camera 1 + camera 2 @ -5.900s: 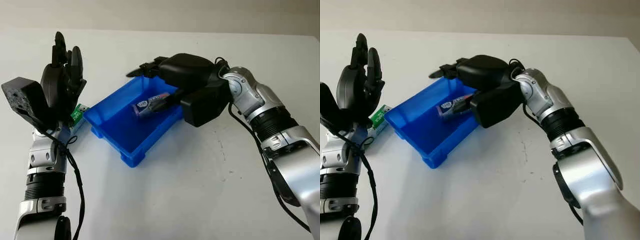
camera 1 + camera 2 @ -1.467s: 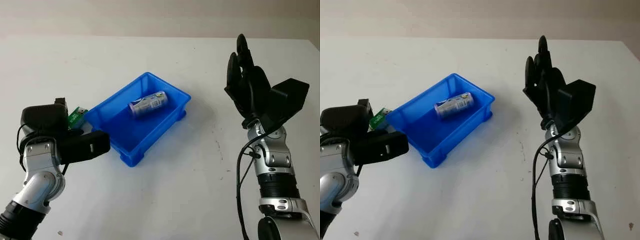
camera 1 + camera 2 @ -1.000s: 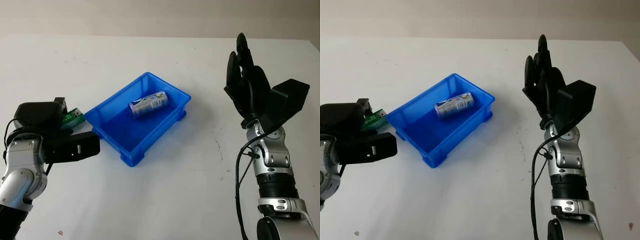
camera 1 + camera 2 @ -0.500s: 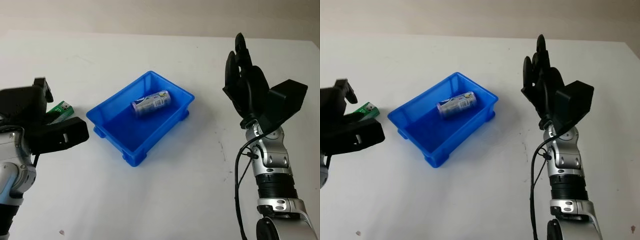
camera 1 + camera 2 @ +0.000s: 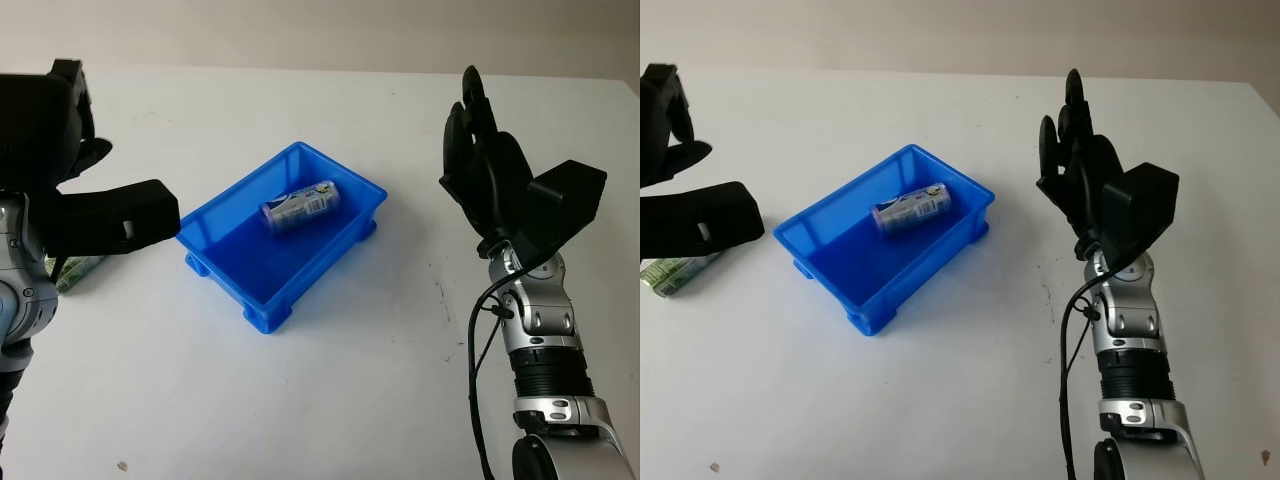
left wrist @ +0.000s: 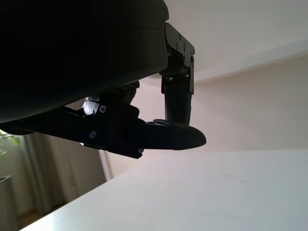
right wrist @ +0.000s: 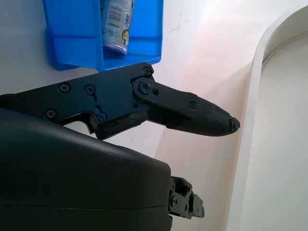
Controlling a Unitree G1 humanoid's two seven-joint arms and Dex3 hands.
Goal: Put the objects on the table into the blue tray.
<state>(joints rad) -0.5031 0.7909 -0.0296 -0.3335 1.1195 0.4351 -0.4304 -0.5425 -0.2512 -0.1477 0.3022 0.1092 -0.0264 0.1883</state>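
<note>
One object is left outside the blue tray (image 5: 283,245): a small green carton (image 5: 676,271) lying flat on the table (image 5: 330,400) to the tray's left, well apart from it, its long axis roughly crosswise. It looks light and somewhat crushable, so a gentle pinch across its narrow sides seems the place to take hold. The can (image 5: 298,204) lies on its side inside the tray; the left hand (image 5: 50,130) is raised above the carton, nearly closed and holding nothing, and the right hand (image 5: 490,170) is upright and open, well right of the tray.
</note>
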